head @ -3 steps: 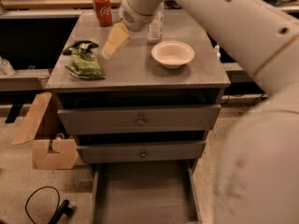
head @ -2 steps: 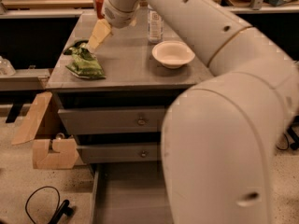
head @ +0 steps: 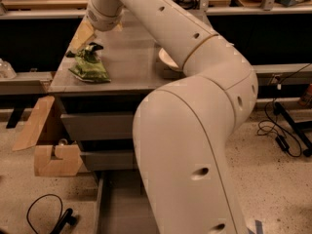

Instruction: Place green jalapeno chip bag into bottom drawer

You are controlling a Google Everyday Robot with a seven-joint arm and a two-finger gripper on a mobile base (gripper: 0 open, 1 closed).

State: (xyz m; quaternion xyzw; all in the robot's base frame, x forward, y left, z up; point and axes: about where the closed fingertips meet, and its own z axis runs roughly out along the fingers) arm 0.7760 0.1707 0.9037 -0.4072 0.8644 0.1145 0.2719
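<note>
The green jalapeno chip bag [head: 90,65] lies wrinkled on the left part of the grey cabinet top [head: 131,62]. My gripper [head: 81,37] hangs at the bag's far end, right above its dark top edge, not yet touching it. The bottom drawer [head: 118,206] is pulled out at floor level; only a strip of its grey floor shows to the left of my arm. My large white arm [head: 195,130] crosses the view and hides most of the cabinet front.
A white bowl [head: 165,58] peeks out behind my arm on the cabinet top. A cardboard box [head: 48,147] stands on the floor left of the cabinet. A black cable [head: 46,216] lies lower left. More cables [head: 280,130] lie at the right.
My arm has swung left and down, bringing the gripper from above the middle of the cabinet top to the bag's far end. The arm now covers the bowl and drawers.
</note>
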